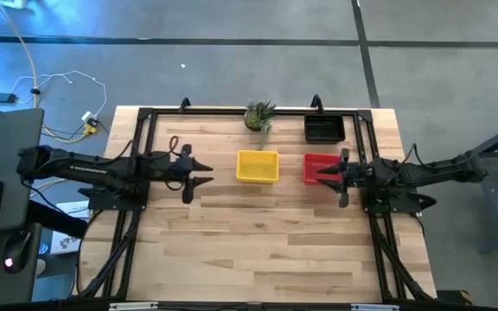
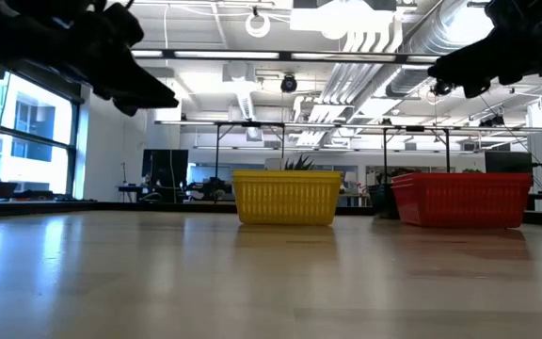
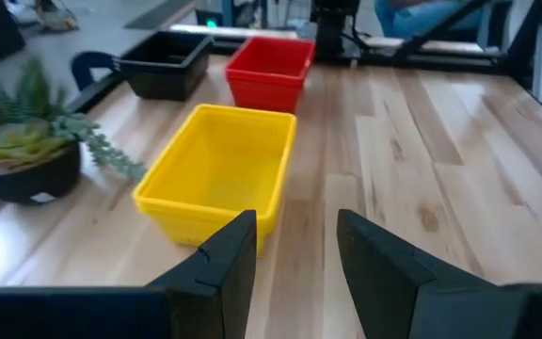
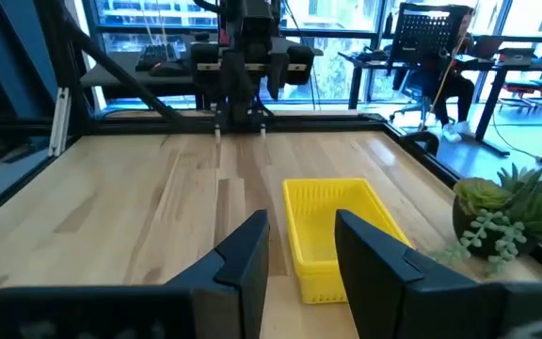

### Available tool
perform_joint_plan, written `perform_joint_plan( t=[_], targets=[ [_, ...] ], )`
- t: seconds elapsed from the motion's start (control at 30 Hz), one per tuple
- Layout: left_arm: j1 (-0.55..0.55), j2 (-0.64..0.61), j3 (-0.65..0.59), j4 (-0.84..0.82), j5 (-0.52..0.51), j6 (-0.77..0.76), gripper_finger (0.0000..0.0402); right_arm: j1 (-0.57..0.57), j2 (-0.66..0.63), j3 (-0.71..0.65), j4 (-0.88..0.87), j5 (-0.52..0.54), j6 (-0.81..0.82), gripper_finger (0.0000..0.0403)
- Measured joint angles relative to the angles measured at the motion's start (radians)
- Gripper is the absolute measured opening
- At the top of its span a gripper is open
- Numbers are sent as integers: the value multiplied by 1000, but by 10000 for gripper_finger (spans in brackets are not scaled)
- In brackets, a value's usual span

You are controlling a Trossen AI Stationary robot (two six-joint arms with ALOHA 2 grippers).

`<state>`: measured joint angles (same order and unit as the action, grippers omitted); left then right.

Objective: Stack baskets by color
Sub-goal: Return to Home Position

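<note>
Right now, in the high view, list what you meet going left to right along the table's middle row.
left gripper → yellow baskets → red baskets; the right gripper overlaps the red ones, so it is left unplaced.

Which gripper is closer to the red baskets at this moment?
Right. The right gripper hangs raised over the red baskets; the left gripper is across the table, beyond the yellow baskets.
</note>
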<state>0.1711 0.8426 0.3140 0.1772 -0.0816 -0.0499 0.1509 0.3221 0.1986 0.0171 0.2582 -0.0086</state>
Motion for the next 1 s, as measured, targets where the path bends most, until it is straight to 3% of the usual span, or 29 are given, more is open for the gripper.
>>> perform_joint_plan(
  t=[0.27,0.43,0.67,0.87,1.0],
  targets=[
    [0,-207,-100,-21,-33,-8,138,0,-148,0,-159,25,-4,110],
    [0,-320,-148,-68,-140,6,138,0,-228,0,-262,31,7,110],
    [0,-434,-154,-260,-239,1,138,0,-315,0,-379,129,34,110],
    [0,-500,-154,-376,-276,-34,138,0,-318,-64,-343,226,67,110],
    [0,-534,-154,-380,-273,-65,138,0,-307,-93,-320,208,154,110]
  ],
)
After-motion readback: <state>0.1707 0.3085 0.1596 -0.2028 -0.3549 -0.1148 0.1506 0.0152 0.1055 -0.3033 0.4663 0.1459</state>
